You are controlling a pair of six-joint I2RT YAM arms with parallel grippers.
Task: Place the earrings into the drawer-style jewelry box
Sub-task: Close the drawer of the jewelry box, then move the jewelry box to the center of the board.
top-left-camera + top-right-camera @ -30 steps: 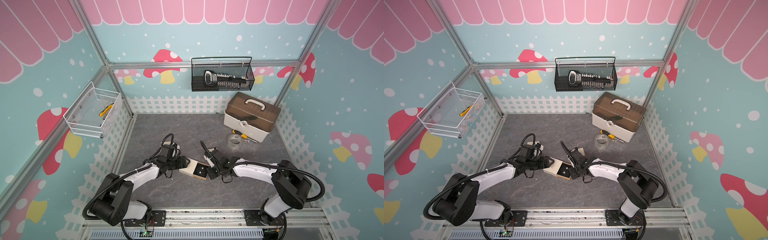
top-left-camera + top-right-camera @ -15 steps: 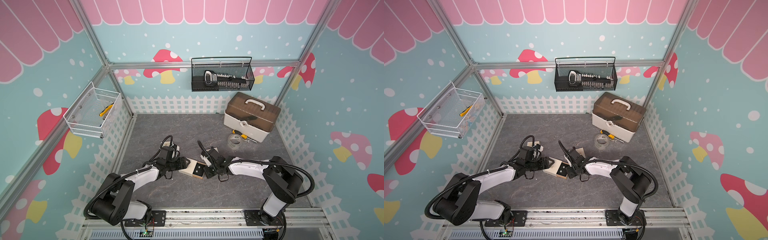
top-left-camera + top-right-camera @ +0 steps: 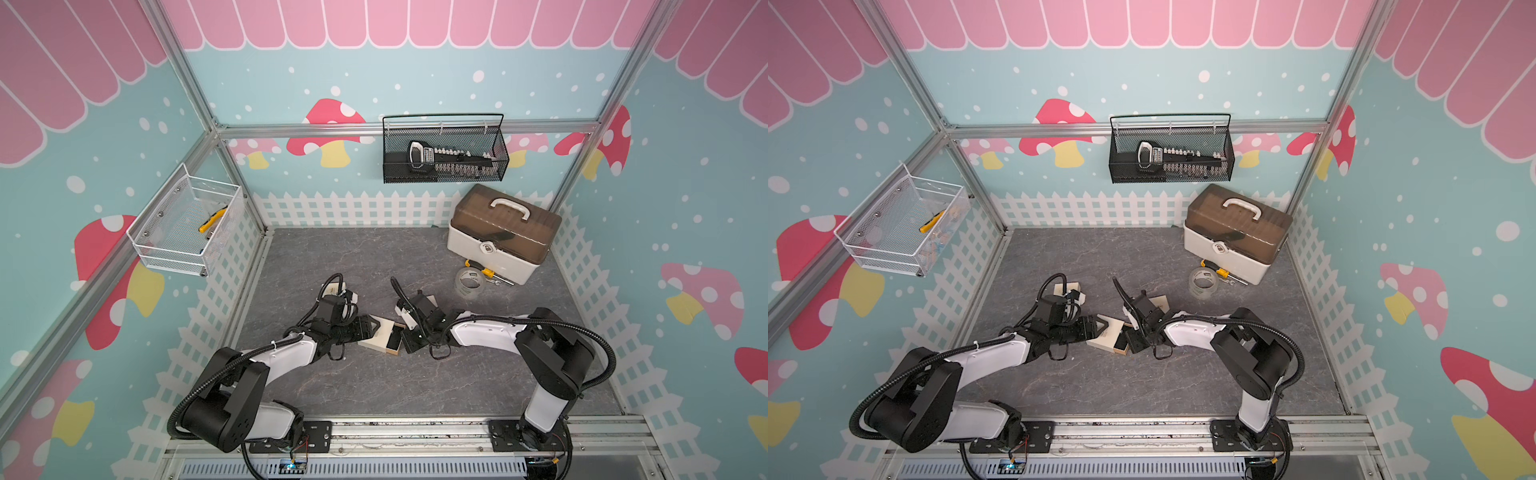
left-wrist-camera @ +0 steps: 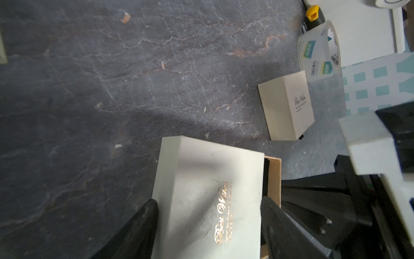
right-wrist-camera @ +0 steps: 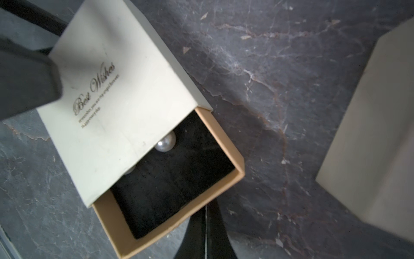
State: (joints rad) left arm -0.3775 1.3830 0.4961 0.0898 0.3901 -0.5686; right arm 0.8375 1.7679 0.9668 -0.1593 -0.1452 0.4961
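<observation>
Earrings (image 5: 164,142) already in: one pearly stud clear on the black pad of the drawer (image 5: 226,145), a second mostly under the sleeve. My left jaws clamp the jewelry box (image 5: 105,85) by its sides on the tabletop (image 3: 374,386). My right jaws are pinched together, empty, tips at the drawer's front wall. Left to do, I judge: slide the drawer home.

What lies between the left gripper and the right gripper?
The jewelry box: the left gripper clasps its sleeve, the shut right gripper stands at its part-open drawer. Both top views show it.
</observation>
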